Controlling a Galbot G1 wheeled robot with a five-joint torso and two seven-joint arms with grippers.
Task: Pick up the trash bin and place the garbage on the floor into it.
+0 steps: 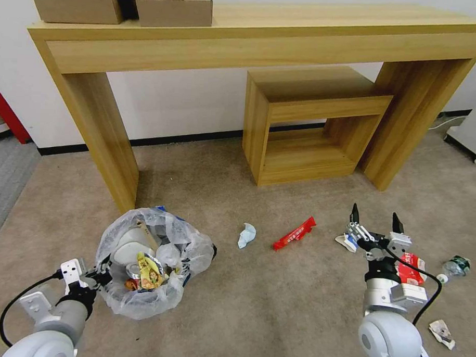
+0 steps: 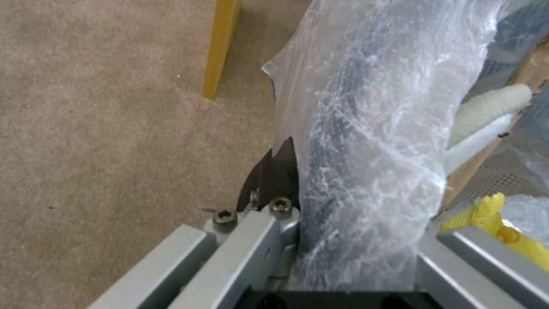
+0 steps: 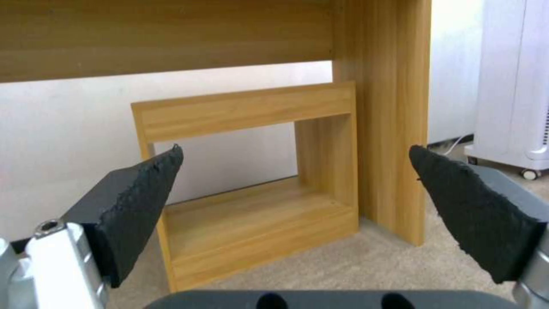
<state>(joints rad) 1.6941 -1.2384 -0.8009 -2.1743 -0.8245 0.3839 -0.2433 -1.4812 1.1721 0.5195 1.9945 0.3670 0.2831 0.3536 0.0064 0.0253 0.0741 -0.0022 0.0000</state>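
The left hand (image 1: pixel 100 276) grips the rim of the small blue bag-lined trash bin (image 1: pixel 140 295). The right hand (image 1: pixel 376 221) hovers wide open over the beige carpet floor (image 1: pixel 275 294), near a red wrapper (image 1: pixel 294 234)

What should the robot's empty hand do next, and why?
Probably lower the open right hand onto the red wrapper on the floor; it holds nothing, and the left hand already grips the trash bin.
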